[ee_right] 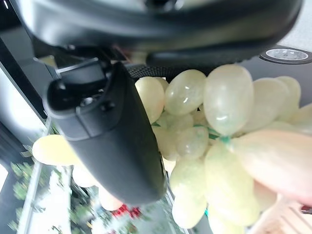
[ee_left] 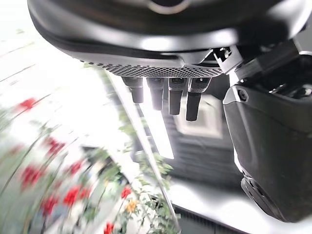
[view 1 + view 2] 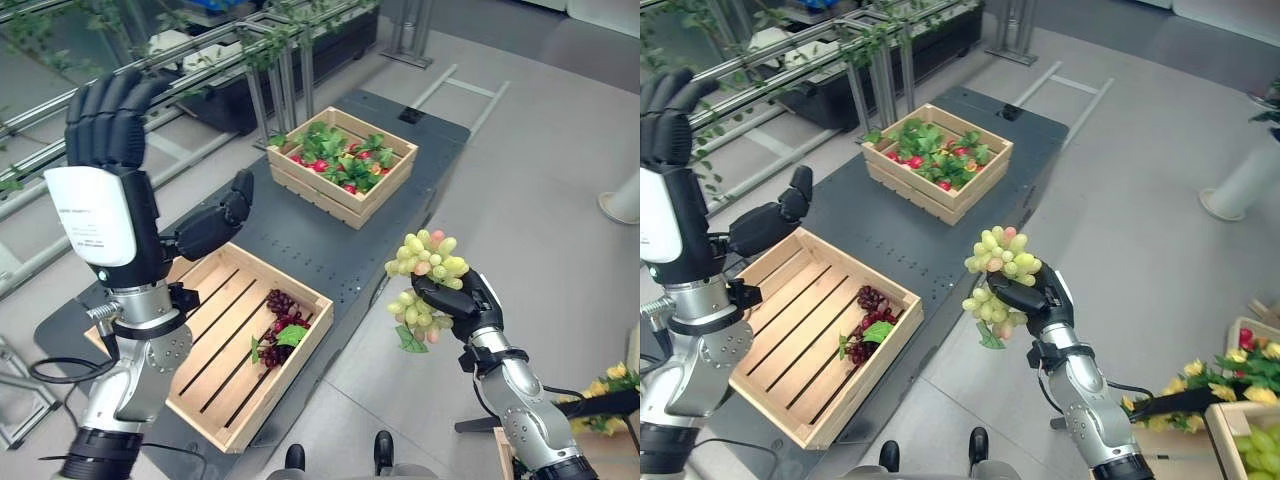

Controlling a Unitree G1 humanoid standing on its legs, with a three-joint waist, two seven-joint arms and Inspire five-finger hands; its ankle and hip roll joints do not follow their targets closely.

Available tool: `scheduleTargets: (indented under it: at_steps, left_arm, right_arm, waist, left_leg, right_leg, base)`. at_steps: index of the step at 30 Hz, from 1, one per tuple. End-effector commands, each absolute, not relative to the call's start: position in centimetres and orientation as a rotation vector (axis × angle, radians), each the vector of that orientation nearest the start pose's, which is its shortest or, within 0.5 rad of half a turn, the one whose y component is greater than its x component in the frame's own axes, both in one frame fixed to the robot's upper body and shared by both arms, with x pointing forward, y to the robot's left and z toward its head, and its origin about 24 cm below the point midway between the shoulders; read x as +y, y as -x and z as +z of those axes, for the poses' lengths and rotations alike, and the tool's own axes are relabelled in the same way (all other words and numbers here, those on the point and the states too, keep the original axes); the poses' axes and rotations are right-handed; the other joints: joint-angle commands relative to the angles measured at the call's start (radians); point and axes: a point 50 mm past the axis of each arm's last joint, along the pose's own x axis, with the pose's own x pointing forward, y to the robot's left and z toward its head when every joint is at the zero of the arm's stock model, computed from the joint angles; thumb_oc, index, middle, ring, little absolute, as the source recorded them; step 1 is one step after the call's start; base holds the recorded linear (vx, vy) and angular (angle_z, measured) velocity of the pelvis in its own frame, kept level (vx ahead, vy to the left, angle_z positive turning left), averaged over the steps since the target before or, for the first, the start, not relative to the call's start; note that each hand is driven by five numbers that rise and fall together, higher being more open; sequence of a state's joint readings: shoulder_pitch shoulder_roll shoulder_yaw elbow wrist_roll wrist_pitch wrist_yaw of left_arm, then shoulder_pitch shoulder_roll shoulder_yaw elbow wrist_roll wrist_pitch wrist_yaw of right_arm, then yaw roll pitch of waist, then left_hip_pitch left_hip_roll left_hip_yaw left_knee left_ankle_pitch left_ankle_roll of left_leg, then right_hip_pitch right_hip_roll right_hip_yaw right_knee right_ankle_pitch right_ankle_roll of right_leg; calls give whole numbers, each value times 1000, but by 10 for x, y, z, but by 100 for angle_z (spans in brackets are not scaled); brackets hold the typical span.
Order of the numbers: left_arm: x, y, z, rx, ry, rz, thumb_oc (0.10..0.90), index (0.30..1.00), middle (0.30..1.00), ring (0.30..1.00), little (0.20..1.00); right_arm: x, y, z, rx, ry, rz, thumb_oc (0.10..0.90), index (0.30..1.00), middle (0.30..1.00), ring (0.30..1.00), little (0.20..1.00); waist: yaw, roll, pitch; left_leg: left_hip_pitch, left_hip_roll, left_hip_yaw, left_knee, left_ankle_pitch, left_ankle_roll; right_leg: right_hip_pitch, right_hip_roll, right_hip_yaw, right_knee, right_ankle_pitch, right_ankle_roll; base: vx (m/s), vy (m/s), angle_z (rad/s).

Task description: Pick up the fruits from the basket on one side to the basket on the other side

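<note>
Your right hand [image 3: 1032, 292] is gripping the bunch of pale green plastic grapes [image 3: 998, 265] off the dark bench's [image 3: 970, 235] edge, while your left hand [image 3: 110, 130] is raised open; grapes drooping beside its fingers may snag the slatted wooden crate's [image 3: 902, 318] rim to its left

Your left hand [image 3: 105, 160] stands raised at the left of the frame, palm forward, fingers straight up and thumb [image 3: 215, 225] jutting out to the side. Your right hand [image 3: 462, 298] sits lower right, forearm angled up, fingers curled round a grape bunch [image 3: 425, 262].
</note>
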State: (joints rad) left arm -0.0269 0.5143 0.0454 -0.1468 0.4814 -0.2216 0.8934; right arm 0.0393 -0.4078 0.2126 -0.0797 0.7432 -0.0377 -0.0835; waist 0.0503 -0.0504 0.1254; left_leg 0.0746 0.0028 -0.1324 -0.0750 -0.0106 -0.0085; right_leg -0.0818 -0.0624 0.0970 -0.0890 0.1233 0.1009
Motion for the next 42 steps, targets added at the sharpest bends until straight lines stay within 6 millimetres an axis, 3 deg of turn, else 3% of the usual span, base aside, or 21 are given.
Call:
scheduleTargets:
  at_steps: [1,3,8,10,13,15,20,23,24,27,32,35,36,37,39,42]
  left_arm:
    - [230,-232,170,-932,-561,624,800,900,900,900,900]
    - [221,-237,169,-891,-397,502,800,900,900,900,900]
    - [205,-240,172,-891,-300,323,800,900,900,900,900]
    - [197,-241,177,-879,-233,185,800,900,900,900,900]
    - [194,-244,180,-872,-223,141,800,900,900,900,900]
    - [198,-248,181,-852,-221,151,800,900,900,900,900]
    - [202,-249,179,-821,-192,167,800,900,900,900,900]
    - [203,-249,177,-811,-175,173,800,900,900,900,900]
    - [201,-250,177,-802,-153,175,800,900,900,900,900]
    - [200,-251,176,-806,-131,209,800,900,900,900,900]
    - [200,-252,174,-806,-97,224,800,900,900,900,900]
    - [201,-250,171,-791,-70,228,800,900,900,900,900]
    - [204,-248,170,-791,-80,250,800,900,900,900,900]
    - [205,-247,170,-788,-81,257,800,900,900,900,900]
    - [205,-247,169,-780,-75,257,800,900,900,900,900]
    - [204,-247,164,-763,-71,225,800,900,900,900,900]
  right_arm:
    - [-171,-257,109,-274,-379,208,400,300,300,300,300]
    - [-164,-258,108,-266,-419,216,400,300,300,300,300]
    - [-164,-260,108,-278,-475,193,400,300,300,300,300]
    - [-162,-260,109,-304,-483,202,400,300,300,300,300]
    - [-162,-263,114,-313,-461,215,400,300,300,300,300]
    - [-161,-267,118,-321,-455,268,400,300,300,300,300]
    - [-150,-270,123,-329,-443,346,400,300,300,300,300]
    - [-138,-268,121,-314,-449,433,400,300,300,300,300]
    - [-135,-267,119,-297,-450,464,400,300,300,300,300]
    - [-131,-267,112,-245,-449,523,400,300,300,300,300]
    - [-137,-266,104,-178,-418,523,400,300,300,300,300]
    - [-142,-265,99,-151,-404,542,400,300,300,300,300]
    - [-143,-266,101,-157,-409,583,400,300,300,300,300]
    - [-144,-267,106,-172,-423,609,400,300,300,300,300]
    - [-143,-266,110,-191,-443,637,400,300,300,300,300]
    - [-139,-261,134,-314,-530,732,400,300,300,300,300]
  waist:
    - [-29,19,-75]
    - [-39,22,-69]
    - [-55,31,-51]
    - [-67,35,-28]
    - [-67,40,-6]
    - [-49,50,2]
    - [-7,63,-5]
    - [20,53,-16]
    - [29,39,-22]
    - [42,14,-36]
    - [12,-2,-32]
    - [14,-15,-29]
    - [21,-22,-27]
    - [23,-22,-26]
    - [22,-18,-26]
    - [7,1,-26]
  left_leg:
    - [-55,-9,1,-12,21,-11]
    - [-46,-23,30,-11,12,0]
    - [-33,-46,81,-12,-3,24]
    - [-22,-69,112,-12,-27,36]
    - [-19,-71,147,-8,-34,37]
    - [-24,-63,191,-7,-33,43]
    - [-48,-42,255,-9,-13,56]
    - [-68,-30,286,-4,-1,55]
    - [-90,-31,281,5,9,50]
    - [-114,-13,278,-4,38,12]
    - [-117,37,280,-7,62,-25]
    - [-114,41,183,3,58,-27]
    - [-112,43,102,31,44,-33]
    - [-108,49,83,39,40,-37]
    - [-102,50,77,26,41,-38]
    - [-78,57,87,-12,51,-37]
  right_leg:
    - [64,4,-47,2,-58,7]
    - [64,-15,-34,2,-47,19]
    - [45,-53,-25,2,-14,51]
    - [-15,-96,-34,2,47,90]
    - [-49,-109,-66,20,87,86]
    - [-51,-121,-160,98,50,80]
    - [-14,-151,-294,250,-34,62]
    - [47,-160,-354,286,-105,57]
    - [87,-138,-350,252,-131,59]
    - [139,-124,-370,63,-92,67]
    - [132,-61,-342,10,-81,32]
    - [132,-42,-309,3,-83,8]
    - [130,-35,-268,3,-86,-4]
    - [132,-36,-259,4,-87,-6]
    - [133,-35,-253,6,-90,-8]
    - [130,-51,-254,6,-79,2]
  base:
    - [-34,251,-91]
    - [-50,284,-65]
    - [-60,237,-42]
    - [-142,265,-38]
    - [-126,110,-53]
    - [-171,71,-85]
    - [-164,-24,-76]
    - [-150,-168,-55]
    - [-156,-278,-52]
    - [-128,-277,-54]
    - [-76,-206,-62]
    - [-34,-114,-28]
    - [-12,-25,-48]
    - [-13,-5,-57]
    - [-4,47,-62]
    - [-20,96,-45]
